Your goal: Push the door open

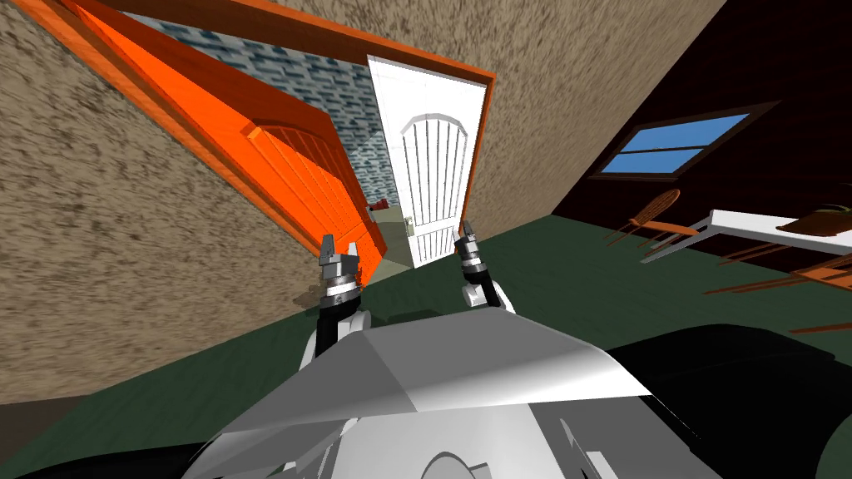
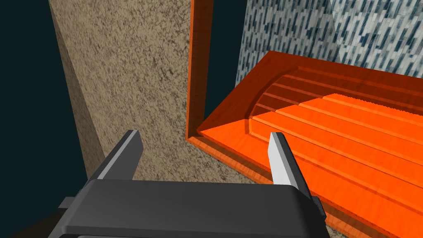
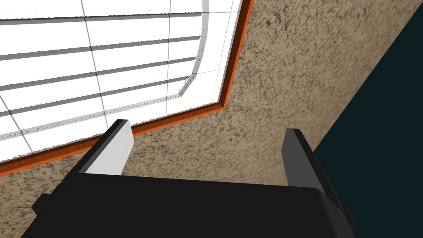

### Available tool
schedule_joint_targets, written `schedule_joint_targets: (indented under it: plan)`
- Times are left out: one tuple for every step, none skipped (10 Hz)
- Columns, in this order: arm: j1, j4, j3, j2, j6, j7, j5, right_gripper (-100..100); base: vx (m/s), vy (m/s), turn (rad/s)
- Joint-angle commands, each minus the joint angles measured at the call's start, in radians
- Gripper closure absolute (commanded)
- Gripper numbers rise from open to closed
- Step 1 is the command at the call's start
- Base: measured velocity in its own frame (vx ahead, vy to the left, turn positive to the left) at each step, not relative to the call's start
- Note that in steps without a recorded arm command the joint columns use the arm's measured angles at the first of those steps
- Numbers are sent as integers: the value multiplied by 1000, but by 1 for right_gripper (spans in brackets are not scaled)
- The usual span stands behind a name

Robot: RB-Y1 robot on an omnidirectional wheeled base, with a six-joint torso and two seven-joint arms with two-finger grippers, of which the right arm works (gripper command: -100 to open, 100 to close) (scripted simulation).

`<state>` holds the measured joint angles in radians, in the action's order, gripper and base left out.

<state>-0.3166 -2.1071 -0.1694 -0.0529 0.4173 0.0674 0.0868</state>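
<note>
An orange panelled door (image 1: 308, 175) stands ajar in its orange frame (image 1: 433, 62), swung away from me into a tiled space. My left gripper (image 1: 339, 248) is open just in front of the door's hinged side. In the left wrist view that gripper (image 2: 204, 157) points at the door's ribbed panel (image 2: 330, 136) and the frame post (image 2: 200, 70), with nothing between its fingers. My right gripper (image 1: 467, 233) is open before a white door (image 1: 433, 183) in the right side of the same frame. In the right wrist view this gripper (image 3: 205, 153) faces the white door (image 3: 103, 62) and the frame's corner (image 3: 173, 117).
Rough tan walls (image 1: 125, 233) flank the doorway on both sides. A small red object (image 1: 378, 203) shows in the gap between the doors. To the right, on the green floor (image 1: 582, 274), stand a white table (image 1: 749, 224) and wooden chairs (image 1: 657, 216) under a window (image 1: 674, 148).
</note>
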Motion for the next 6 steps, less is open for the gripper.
schedule_joint_targets:
  plan:
    - [21,43,-22,-5,1,10,-2,-100,126,53,-141]
    - [32,62,-33,-8,0,14,-3,-100,106,41,-92]
    - [44,82,-44,-10,-2,19,-4,-100,103,36,-91]
    - [55,102,-56,-13,-3,24,-5,-100,91,38,-102]
    - [67,122,-67,-15,-5,28,-6,-100,85,44,-120]
    - [79,142,-78,-18,-6,33,-7,-100,93,40,-120]
